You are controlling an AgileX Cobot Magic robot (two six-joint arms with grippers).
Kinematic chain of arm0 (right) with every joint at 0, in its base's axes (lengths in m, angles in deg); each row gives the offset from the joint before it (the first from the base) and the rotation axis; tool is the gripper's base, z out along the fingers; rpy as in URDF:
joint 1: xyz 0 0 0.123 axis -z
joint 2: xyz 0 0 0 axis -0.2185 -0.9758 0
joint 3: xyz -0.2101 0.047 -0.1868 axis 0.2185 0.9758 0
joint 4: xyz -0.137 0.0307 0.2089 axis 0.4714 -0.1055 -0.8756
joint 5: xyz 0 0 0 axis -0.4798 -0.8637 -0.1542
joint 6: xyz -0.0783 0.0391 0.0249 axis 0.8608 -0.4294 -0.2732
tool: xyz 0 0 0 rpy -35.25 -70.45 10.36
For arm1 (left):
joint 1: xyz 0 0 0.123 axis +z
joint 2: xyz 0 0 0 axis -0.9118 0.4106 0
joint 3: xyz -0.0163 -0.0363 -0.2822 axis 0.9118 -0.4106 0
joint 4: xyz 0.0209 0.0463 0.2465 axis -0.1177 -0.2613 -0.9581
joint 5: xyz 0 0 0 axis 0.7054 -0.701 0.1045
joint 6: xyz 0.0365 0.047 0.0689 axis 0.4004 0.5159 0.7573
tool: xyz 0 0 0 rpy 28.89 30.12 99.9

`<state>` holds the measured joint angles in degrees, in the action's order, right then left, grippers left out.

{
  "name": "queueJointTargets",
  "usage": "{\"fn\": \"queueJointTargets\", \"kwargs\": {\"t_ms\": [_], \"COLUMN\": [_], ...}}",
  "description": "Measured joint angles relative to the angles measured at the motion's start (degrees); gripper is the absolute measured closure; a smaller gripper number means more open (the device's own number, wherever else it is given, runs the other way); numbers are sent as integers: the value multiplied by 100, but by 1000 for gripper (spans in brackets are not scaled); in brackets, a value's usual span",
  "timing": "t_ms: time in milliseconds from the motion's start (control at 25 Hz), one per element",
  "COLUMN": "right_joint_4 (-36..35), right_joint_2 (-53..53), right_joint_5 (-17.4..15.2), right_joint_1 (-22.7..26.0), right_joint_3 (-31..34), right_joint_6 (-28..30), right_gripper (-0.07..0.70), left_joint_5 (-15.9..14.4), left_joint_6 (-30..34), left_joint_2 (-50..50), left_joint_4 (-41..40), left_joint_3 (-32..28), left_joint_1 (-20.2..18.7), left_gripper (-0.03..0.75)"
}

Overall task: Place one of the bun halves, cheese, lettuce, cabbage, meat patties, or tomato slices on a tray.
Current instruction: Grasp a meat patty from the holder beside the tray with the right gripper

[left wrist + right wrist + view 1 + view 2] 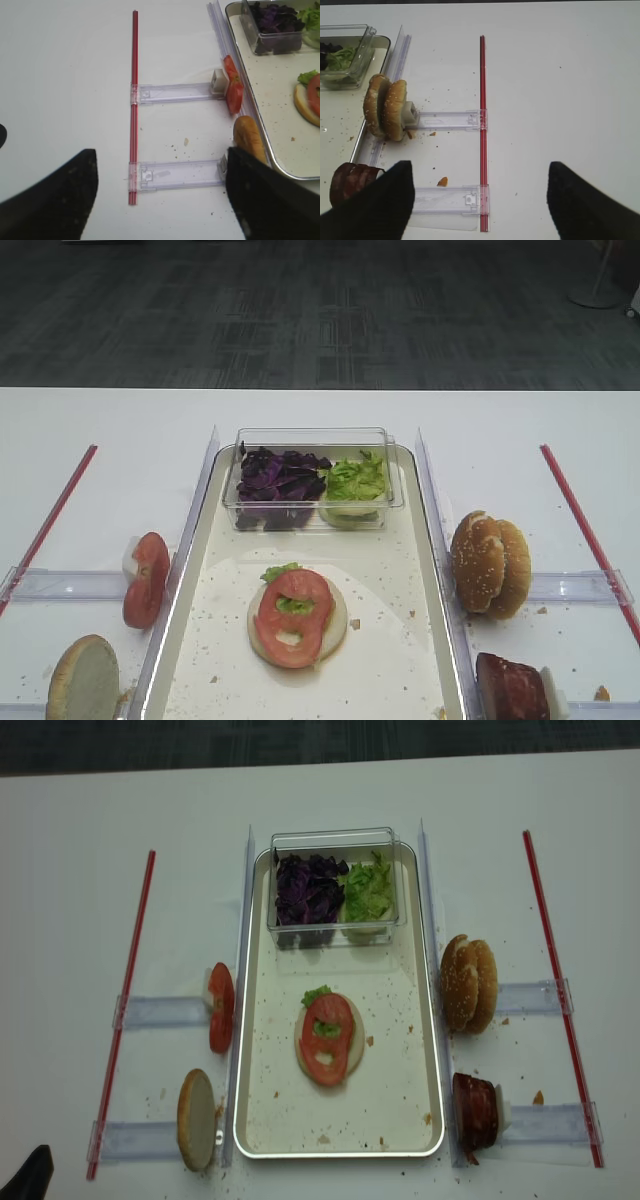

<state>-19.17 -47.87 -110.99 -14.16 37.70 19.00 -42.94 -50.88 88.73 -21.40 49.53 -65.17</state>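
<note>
Nearest the lens in the right wrist view, the right pincer (pixel 480 200) is seen with its two dark fingers spread wide apart over bare tabletop (pixel 560 100), nothing held between them. Likewise, in the left wrist view, the left pincer (pixel 160 200) is shown with its fingers well apart and empty. At the centre of the high view the tray (pixel 400 660) is laid lengthwise, speckled with crumbs. On its lower middle a pale cut bun half (pixel 336 625) is placed, topped with a bit of green leaf and tomato slices (pixel 295 615). At the tray's upper end a clear plastic box (pixel 312 440) is set, with the cabbage (pixel 278 480) on its left side and the lettuce (pixel 355 480) on its right. To the right of the tray, two sesame bun halves (pixel 490 562) are stood on edge, and the meat patties (pixel 512 687) are stood at the lower right. To the left of the tray, more tomato slices (pixel 146 580) are propped upright, and another bun half (pixel 83 678) is seen at the lower left. Red strips (pixel 585 530) are laid along both outer sides.
</note>
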Motion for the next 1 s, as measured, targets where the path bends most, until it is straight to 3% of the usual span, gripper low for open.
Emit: {"fn": "queueJointTargets", "kwargs": {"t_ms": [800,1000], "right_joint_4": [0,0], "right_joint_2": [0,-32], "right_joint_5": [0,0], "right_joint_1": [0,0], "right_joint_3": [0,0], "right_joint_6": [-22,-30], "right_gripper": [61,90], "left_joint_5": [0,0], "left_joint_6": [0,0], "left_joint_2": [0,0], "left_joint_4": [0,0], "left_joint_3": [0,0], "left_joint_1": [0,0], "left_gripper": [223,223]}}
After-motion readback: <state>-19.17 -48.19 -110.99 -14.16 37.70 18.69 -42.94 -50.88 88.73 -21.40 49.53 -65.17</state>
